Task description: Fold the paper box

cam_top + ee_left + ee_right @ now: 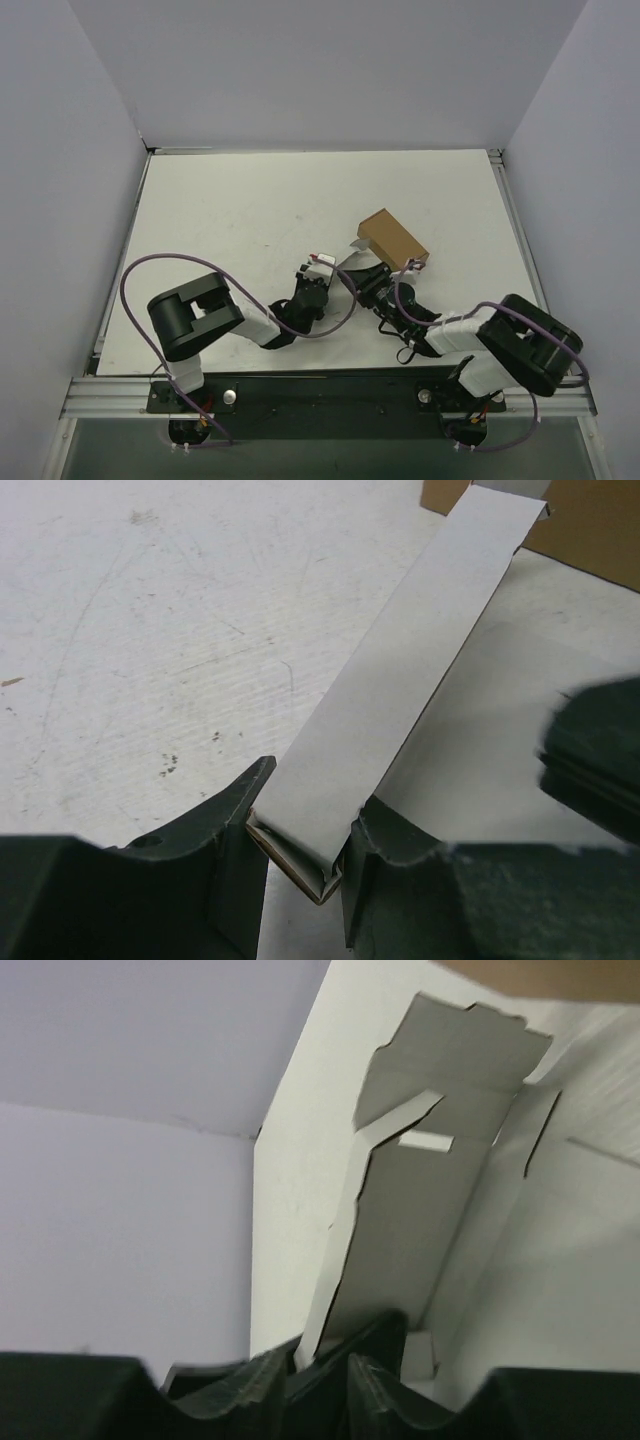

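left wrist view: the left end effector [305,855] is closed to a narrow gap on the near end of the paper box [400,700], with both fingers pressing a folded corner of the card. from that grip a long white-grey panel runs toward 1 o'clock, slanting up off the white surface [150,630]. more of the same card lies flat on its 3 o'clock side. the panel's far end reaches the brown cardboard box [590,530] in the 1 o'clock corner; i cannot tell whether they touch.

right wrist view: the right end effector [325,1375] has its fingers nearly together. the lower edge of the card is behind them, held by the left end effector. toward 12 o'clock the grey panel stands up, with a ragged tab and a small slot near its top, and a notched flap sits at 2 o'clock.

top external view: the two arms come together near the middle of the surface, the left end effector at 9 o'clock of the right one, with the paper box between and just beyond them. the brown cardboard box sits at 1 o'clock of the pair, just beside the card.
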You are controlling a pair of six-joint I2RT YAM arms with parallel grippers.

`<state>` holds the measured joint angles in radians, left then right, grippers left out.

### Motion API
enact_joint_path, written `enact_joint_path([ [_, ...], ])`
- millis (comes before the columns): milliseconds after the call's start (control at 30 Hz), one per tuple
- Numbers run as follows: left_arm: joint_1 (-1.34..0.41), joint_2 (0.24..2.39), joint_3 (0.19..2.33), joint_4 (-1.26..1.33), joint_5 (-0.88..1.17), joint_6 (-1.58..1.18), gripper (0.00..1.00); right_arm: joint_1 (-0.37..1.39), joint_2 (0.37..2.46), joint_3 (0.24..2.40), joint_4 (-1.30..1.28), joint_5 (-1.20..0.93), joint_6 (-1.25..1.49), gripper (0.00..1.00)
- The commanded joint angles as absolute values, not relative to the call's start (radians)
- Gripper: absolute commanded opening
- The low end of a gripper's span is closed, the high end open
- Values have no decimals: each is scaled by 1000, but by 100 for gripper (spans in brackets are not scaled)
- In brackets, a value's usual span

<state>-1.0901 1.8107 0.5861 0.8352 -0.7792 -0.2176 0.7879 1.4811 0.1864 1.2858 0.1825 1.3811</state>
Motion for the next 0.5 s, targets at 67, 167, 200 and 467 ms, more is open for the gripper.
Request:
enact_joint_path([
  [67, -1016, 1724, 563, 586, -631, -236, 0, 807, 1117, 224, 860, 118, 1154, 44],
  [167, -973, 1643, 539, 535, -496, -259, 0, 807, 898, 235, 602, 156, 1085, 54],
  [200, -953, 1591, 526, 503, -417, -265, 0, 805, 791, 257, 424, 175, 1074, 56],
  [467, -838, 1310, 525, 261, -17, -327, 0, 769, 540, 369, -32, 179, 670, 62],
])
